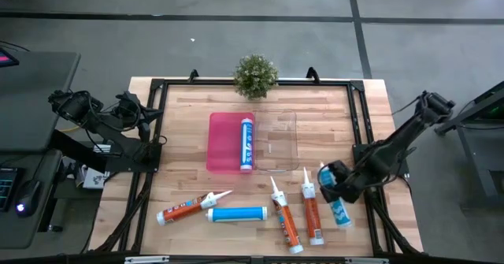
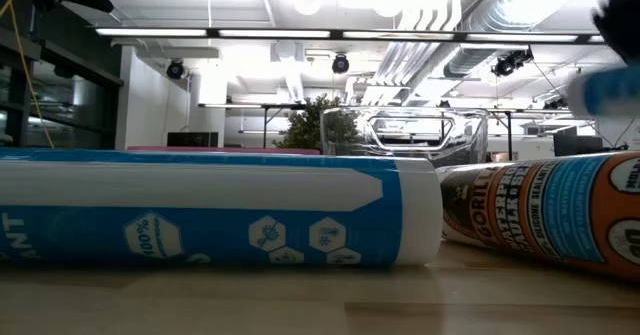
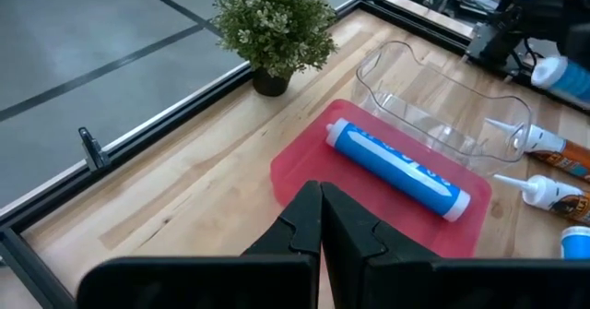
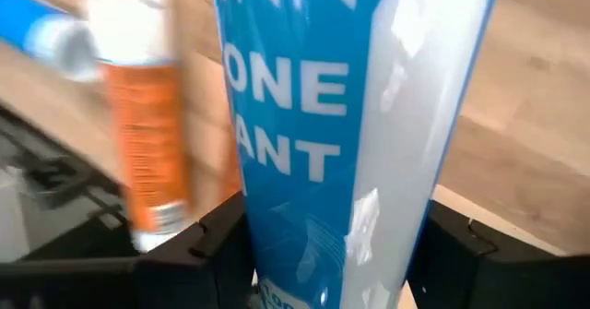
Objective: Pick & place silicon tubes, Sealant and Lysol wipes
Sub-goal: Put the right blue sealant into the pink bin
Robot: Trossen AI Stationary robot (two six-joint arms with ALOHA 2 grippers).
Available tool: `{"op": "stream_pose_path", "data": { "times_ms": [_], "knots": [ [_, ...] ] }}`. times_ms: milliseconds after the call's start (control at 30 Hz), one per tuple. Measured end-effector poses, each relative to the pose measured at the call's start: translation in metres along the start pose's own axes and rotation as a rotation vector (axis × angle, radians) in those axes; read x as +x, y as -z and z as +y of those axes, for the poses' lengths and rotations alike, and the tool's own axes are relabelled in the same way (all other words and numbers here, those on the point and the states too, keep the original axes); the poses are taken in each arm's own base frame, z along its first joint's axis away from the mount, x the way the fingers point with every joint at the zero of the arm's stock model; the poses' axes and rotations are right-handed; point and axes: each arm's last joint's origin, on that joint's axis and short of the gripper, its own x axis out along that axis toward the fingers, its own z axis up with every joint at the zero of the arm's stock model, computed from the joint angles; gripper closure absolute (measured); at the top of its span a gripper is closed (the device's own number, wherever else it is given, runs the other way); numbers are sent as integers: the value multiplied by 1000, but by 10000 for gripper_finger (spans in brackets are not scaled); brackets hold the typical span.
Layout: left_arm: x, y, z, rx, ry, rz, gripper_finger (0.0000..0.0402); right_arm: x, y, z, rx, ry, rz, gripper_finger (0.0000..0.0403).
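My right gripper (image 1: 335, 184) is at the table's near right and is shut on a blue-and-white sealant tube (image 1: 341, 210), which fills the right wrist view (image 4: 341, 115). Three orange-labelled tubes (image 1: 185, 210) (image 1: 286, 218) (image 1: 313, 213) and one blue tube (image 1: 236, 214) lie on their sides along the near edge. Another blue tube (image 1: 246, 143) lies in the red tray (image 1: 220, 142), beside a clear tray (image 1: 277, 142). My left gripper (image 3: 321, 231) is shut and empty at the table's left edge (image 1: 153, 142). My right gripper pinches the tube's round body (image 4: 277, 207) between its two fingers (image 4: 217, 244), one on each side, lying across the tube. The tube is lifted clear of the table and shows as a blurred blue-and-white shape high in the low view (image 2: 605, 87).
A small potted plant (image 1: 255, 76) stands at the far edge's middle. A black frame (image 1: 358, 114) runs around the wooden tabletop. In the low view a blue tube (image 2: 200, 210) and a Gorilla-labelled tube (image 2: 560, 215) lie close to the camera.
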Motion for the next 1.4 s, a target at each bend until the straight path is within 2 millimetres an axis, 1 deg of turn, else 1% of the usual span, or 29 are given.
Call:
{"op": "stream_pose_path", "data": {
  "times_ms": [67, 167, 333, 433, 533, 700, 800, 900, 1100, 1267, 1400],
  "knots": [
    [0, 0, 0, 0, 0, 0, 402, -18, -6, 11, -16, -34, -51, 196],
    [0, 0, 0, 1, -1, 1, 402, -45, -20, 30, -49, -82, -161, 196],
    [0, 0, 0, 1, -2, -1, 402, -86, -52, 69, -133, -185, -408, 196],
    [0, 0, 0, 1, -4, -3, 402, -101, -75, 86, -187, -186, -492, 196],
    [0, 0, 0, 0, -5, -5, 402, -106, -100, 105, -252, -222, -549, 196],
    [0, -1, 1, -6, -17, -21, 402, -99, -151, 141, -376, -381, -572, 196],
    [0, -1, 1, -8, -18, -22, 402, -88, -177, 157, -413, -430, -552, 196],
    [0, -1, 1, -8, -17, -20, 402, -74, -197, 173, -437, -469, -502, 196],
    [0, -1, 1, -8, -13, -15, 402, -38, -226, 205, -457, -480, -408, 196],
    [0, 0, 0, -8, -9, -11, 402, -11, -247, 228, -440, -479, -402, 196],
    [0, 0, 0, -8, -3, -3, 402, 10, -261, 240, -373, -476, -413, 196]
  ]
}}
